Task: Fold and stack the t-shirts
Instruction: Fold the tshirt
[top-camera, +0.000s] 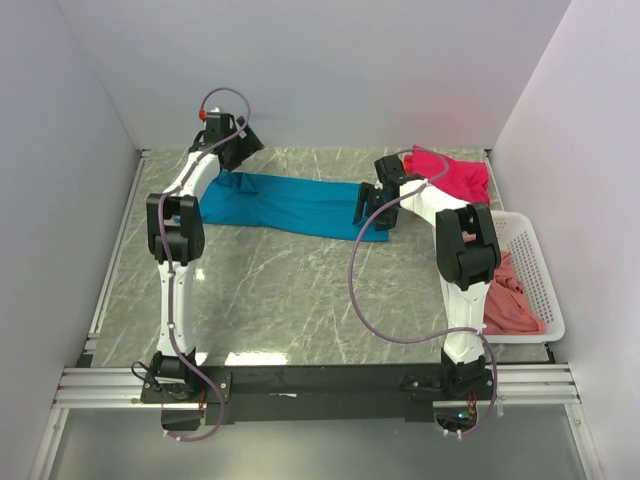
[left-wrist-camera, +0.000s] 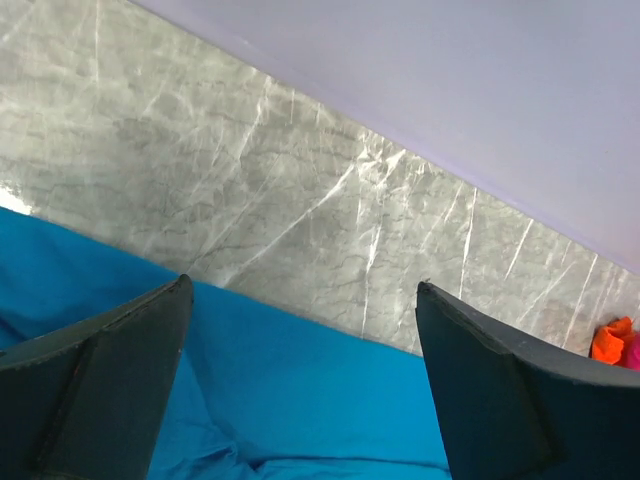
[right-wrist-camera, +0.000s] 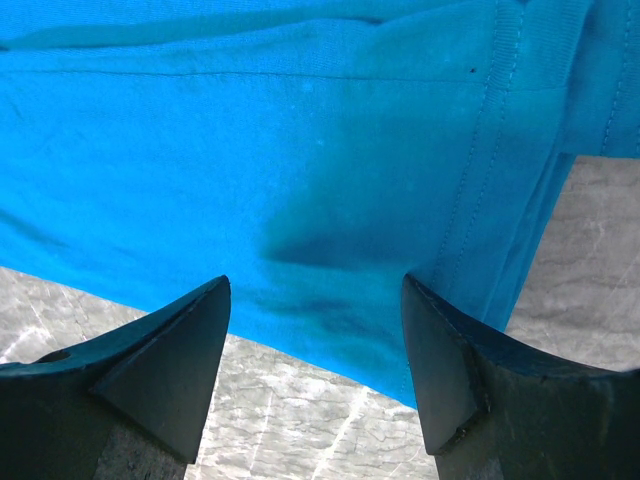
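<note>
Top external view has the teal-blue t-shirt (top-camera: 285, 203) lying as a long band across the far part of the surface (top-camera: 280, 300), with 1 arm at each end. The left claw (left-wrist-camera: 302, 300) hangs over the band's left end, its fingers spread wide with nothing between them. The right claw (right-wrist-camera: 315, 300) is likewise spread and empty, and it sits at the right end, where a stitched seam and a loose lower edge show. The magenta-pink t-shirt (top-camera: 455, 175) lies heaped at the far right corner with a bit of the orange t-shirt (left-wrist-camera: 610, 342) beside it. The dusty salmon-pink t-shirt (top-camera: 508, 300) sits in the white basket (top-camera: 540, 262).

The step in hand looks to be taking both ends and folding the band. To do it well, each claw should descend until 1 finger slides under every layer at the edge, not only the top ply, and close only then. The 2 arms should lift together and keep the cloth taut between them. They should then lay edge squarely on edge so no crease gets trapped.
</note>
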